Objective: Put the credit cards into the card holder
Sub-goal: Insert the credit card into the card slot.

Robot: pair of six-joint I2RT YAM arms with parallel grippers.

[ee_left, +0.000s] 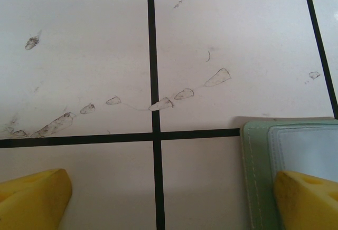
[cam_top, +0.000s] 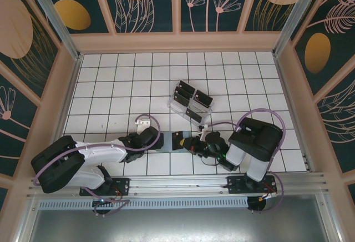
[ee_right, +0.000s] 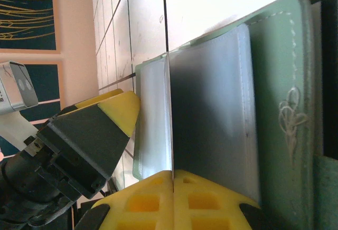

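- Right wrist view: we see the right gripper (ee_right: 173, 188) pinched tight on one credit card (ee_right: 170, 124), seen edge-on and standing over the clear pocket of the green card holder (ee_right: 274, 82).
- The left gripper (ee_left: 169, 195) is spread wide and holds nothing. One fingertip (ee_left: 306, 193) rests on the holder's corner, on the table (ee_left: 79, 40).
- Our judgement: lay the card flatter to the pocket mouth and slide slowly. The holder needs pinning or it may skid.
- Other credit cards (cam_top: 186, 89) sit in a clear rack (cam_top: 172, 107), well apart.
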